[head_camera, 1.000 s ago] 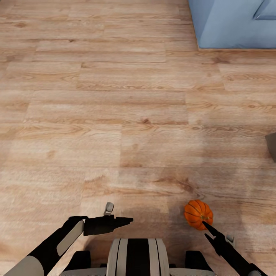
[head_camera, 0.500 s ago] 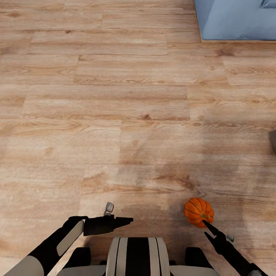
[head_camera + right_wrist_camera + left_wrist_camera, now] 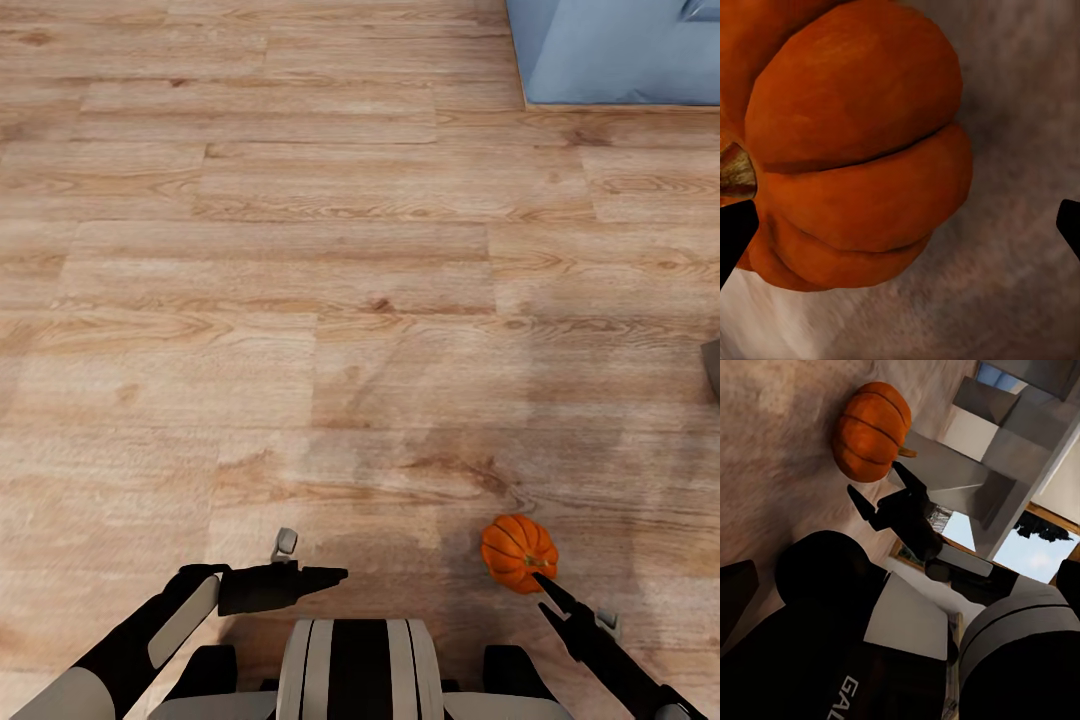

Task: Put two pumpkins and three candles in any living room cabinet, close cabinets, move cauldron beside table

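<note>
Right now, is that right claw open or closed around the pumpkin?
Open. The right claw has its fingertips spread wide, with the pumpkin just ahead, ungripped.

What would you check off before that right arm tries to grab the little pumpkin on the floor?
1. Pumpkin in reach: ok, it sits on the wood floor just ahead of the right tool.
2. Right tool open: ok, the right wrist view shows its two dark tips spread wide apart.
3. Pumpkin centred between the tips: not ok, it sits off toward one tip.
4. Tips touching the pumpkin: cannot tell; they are very close.
5. Left tool out of the way: ok, it is held apart, in front of the trunk.
6. Cabinet within sight for the drop-off: cannot tell.
</note>
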